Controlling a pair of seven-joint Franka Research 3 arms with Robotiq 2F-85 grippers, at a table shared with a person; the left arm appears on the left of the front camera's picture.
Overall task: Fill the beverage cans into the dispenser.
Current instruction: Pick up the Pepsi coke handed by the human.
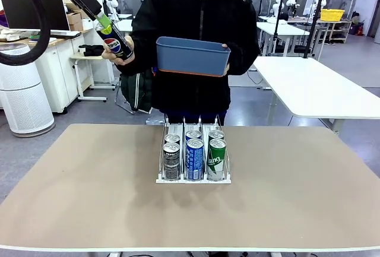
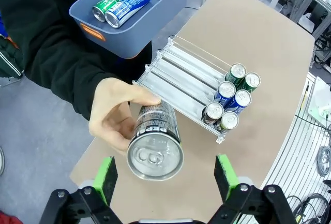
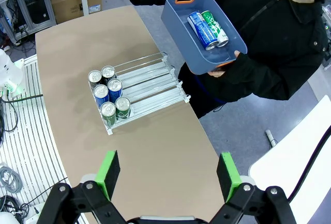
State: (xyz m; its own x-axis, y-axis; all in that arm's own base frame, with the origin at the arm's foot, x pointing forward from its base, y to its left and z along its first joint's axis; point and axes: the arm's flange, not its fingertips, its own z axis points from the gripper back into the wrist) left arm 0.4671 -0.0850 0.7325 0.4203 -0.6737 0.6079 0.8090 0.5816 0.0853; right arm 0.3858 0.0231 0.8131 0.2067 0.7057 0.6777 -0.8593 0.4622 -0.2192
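A person's hand [image 2: 116, 118] holds out a black Pepsi can [image 1: 117, 43], top first, toward my left gripper [image 1: 105, 24]. In the left wrist view that can [image 2: 155, 149] sits just ahead of my left gripper [image 2: 165, 178], whose green pads [image 2: 106, 177] stand wide apart and clear of it. The white dispenser [image 1: 193, 178] sits mid-table with black [image 1: 171, 161], blue [image 1: 195, 159] and green [image 1: 216, 159] cans at its front and one more behind each. My right gripper [image 3: 168, 175] hangs open and empty, high over the table's edge.
The person's other hand holds a blue bin [image 1: 193, 55] above the table's far side. In it lie a blue can [image 3: 198, 27] and a green can [image 3: 214, 27]. The dispenser's rear lanes [image 2: 178, 74] are bare. Tan tabletop [image 1: 89, 197] surrounds the dispenser.
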